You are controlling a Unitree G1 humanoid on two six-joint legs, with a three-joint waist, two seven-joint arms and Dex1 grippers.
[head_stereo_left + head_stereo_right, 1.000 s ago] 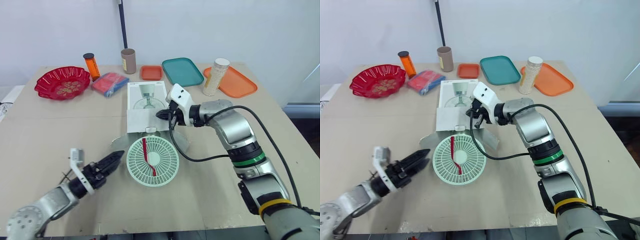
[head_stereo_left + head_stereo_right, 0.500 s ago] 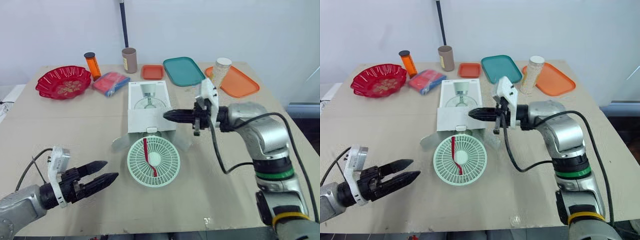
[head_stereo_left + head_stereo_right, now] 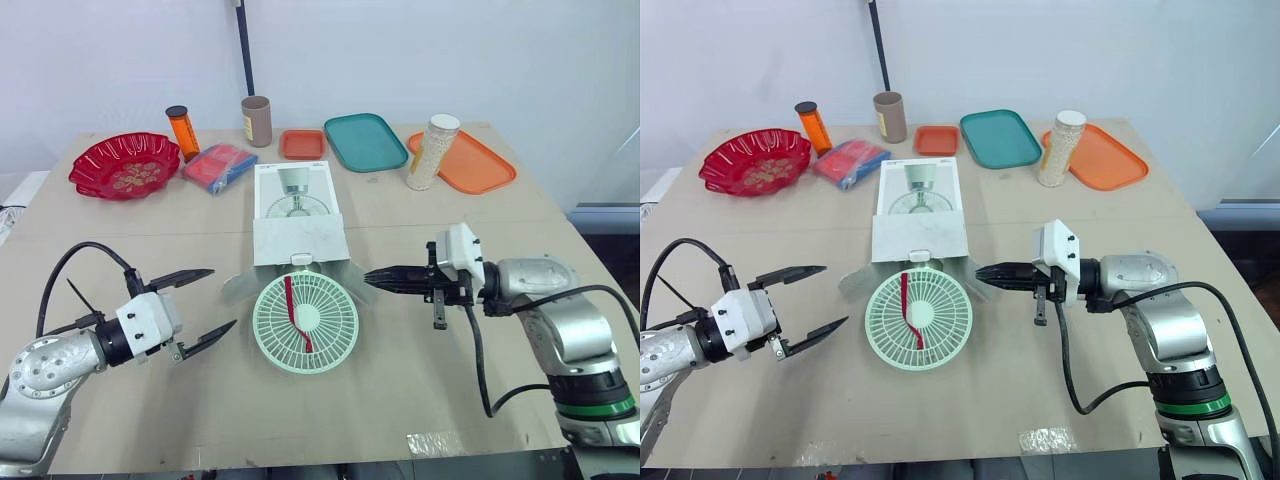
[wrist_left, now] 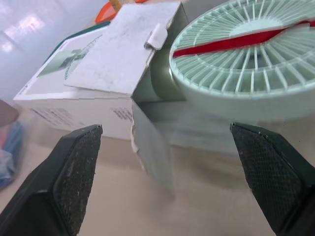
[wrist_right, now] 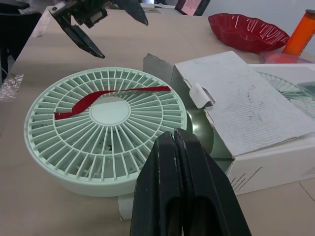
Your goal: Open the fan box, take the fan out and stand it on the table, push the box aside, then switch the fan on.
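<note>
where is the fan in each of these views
Left eye view: the fan lies grille-up at mid-table, at the open end of the box.
Right eye view: the fan is in the same spot, near the picture's middle.
Left wrist view: the fan juts out past the box's open flaps.
Right wrist view: the fan lies just beyond the shut right gripper.
Shared landmark: the red strip across the grille.

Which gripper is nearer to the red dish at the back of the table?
Left. The left gripper hangs open in front of the red dish, on the same side of the fan. The right gripper is shut on the fan's far side, farther off.
</note>
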